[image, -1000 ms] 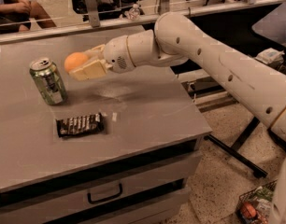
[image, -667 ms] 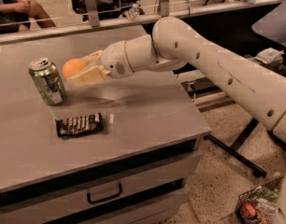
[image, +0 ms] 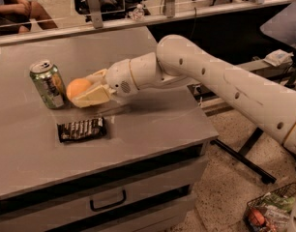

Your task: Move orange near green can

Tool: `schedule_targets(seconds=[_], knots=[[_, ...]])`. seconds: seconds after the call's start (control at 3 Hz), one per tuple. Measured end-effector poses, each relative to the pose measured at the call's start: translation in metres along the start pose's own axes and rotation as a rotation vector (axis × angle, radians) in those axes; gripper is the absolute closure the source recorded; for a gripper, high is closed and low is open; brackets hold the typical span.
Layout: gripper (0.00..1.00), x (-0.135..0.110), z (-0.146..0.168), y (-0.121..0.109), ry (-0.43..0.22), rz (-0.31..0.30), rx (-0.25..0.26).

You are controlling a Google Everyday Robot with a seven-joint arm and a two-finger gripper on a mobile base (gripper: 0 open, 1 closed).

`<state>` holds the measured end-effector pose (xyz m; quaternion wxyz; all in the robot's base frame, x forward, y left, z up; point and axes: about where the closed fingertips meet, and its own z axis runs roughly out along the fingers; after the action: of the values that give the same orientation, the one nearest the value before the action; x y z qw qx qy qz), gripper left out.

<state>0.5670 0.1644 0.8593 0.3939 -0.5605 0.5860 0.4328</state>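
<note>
End effector (image: 86, 91), left of centre in the frame, is closed on the orange (image: 76, 87). The orange is held low over the desk (image: 153, 124), just right of the green can (image: 47, 83), so it is judged nearly placed. Release is not yet done.

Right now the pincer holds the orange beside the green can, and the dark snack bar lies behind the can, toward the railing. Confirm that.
One part is wrong. In the camera view the dark snack bar lies in front of the green can, toward the near edge of the table, not behind it. The rest stands: the pincer holds the orange beside the can.
</note>
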Motion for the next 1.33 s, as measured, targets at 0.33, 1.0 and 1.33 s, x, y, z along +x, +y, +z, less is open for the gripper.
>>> schedule_targets(seconds=[0.33, 1.0, 1.33], knots=[[0.74, 0.010, 0.005, -0.001, 0.005, 0.000, -0.010], [0.27, 0.016, 0.012, -0.015, 0.006, -0.025, -0.022], [0.05, 0.015, 0.010, -0.020, 0.003, -0.031, -0.022]])
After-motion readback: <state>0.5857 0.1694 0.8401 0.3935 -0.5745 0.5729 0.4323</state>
